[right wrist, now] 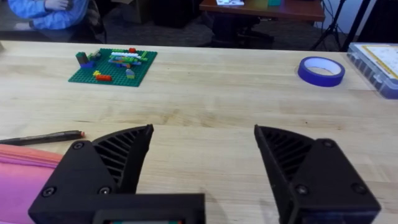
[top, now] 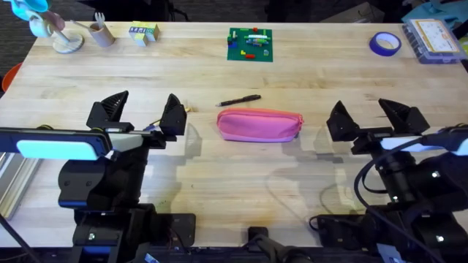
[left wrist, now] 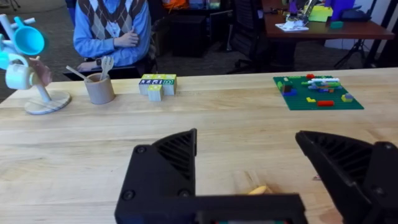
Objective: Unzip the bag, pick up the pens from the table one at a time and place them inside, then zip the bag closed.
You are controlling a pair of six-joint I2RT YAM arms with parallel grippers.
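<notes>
**Two grippers flanking a zipped pink bag**

Two grippers well above the counter [top: 219,161], one on each side of the pink bag [top: 259,125]. Left gripper [top: 143,114] to the bag's left, black fingers [top: 108,109] spread wide, nothing between them. Right gripper [top: 374,118] to the bag's right, fingers likewise spread wide and holding nothing. Neither one touching the bag.

Bag lying lengthwise near the middle of the counter, zipper line along its top edge, apparently closed. Just beyond it, on the far side, a dark pen [top: 238,101], slightly angled, close to the bag but apart from it in the overhead view. In the right wrist view, same pen [right wrist: 41,137] with a reddish tip, just beside the bag's pink edge [right wrist: 25,163]. A small yellowish thing [top: 187,109] on the counter right by the left gripper's inner finger; seen again between the fingers in the left wrist view [left wrist: 257,190], too little of it showing to say whether a pen.

Along the far edge of the counter: a mug stand with a blue cup [top: 53,23], a small cup holding wooden utensils [top: 102,32], a printed block [top: 143,33], a green brick plate with small bricks [top: 250,44], a roll of blue tape [top: 385,43], and a clear plastic box [top: 436,40].
</notes>
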